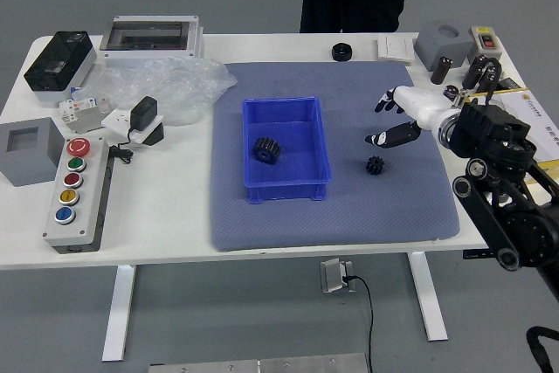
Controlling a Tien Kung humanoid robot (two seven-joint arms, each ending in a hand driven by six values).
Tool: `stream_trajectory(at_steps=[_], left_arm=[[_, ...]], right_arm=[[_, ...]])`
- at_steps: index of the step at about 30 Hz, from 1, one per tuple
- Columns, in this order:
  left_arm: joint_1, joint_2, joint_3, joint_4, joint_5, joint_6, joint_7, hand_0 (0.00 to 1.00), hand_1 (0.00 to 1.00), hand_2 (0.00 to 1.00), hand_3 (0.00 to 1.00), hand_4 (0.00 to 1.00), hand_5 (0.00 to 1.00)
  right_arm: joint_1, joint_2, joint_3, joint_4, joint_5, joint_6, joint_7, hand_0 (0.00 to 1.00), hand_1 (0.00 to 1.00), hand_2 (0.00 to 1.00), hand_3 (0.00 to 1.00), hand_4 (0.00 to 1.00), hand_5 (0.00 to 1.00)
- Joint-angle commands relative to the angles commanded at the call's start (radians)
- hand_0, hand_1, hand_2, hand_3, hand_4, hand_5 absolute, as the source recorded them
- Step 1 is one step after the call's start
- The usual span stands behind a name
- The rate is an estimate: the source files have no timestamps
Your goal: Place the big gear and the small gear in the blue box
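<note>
A black gear, the bigger one (266, 150), lies inside the blue box (322, 190), toward its left side. The small black gear (375, 165) lies on the grey-blue mat, right of the box. My right hand (385, 122) hovers above and a little beyond the small gear, thumb and fingers apart with nothing between them. It does not touch the gear. My left hand is not in view.
At the left stand a button panel (80, 189), a grey block (31, 151) and a plastic bag (166, 85). A black round part (341, 51) lies near the far edge. Dark cylinders and a yellow box (546, 170) are at right. A person stands beyond the table.
</note>
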Motion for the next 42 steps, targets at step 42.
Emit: stream_trajectory(at_steps=[42], left_arm=[[0.0,-0.004,0.002,0.0,0.005,-0.001,0.0,0.782,0.754,0.743,0.693,0.565,0.235]], right_arm=[[-0.025,0.006,-0.134,-0.094,-0.041,-0.046,0.01,0.7,0.631,0.69,0.654,0.621,0.237]])
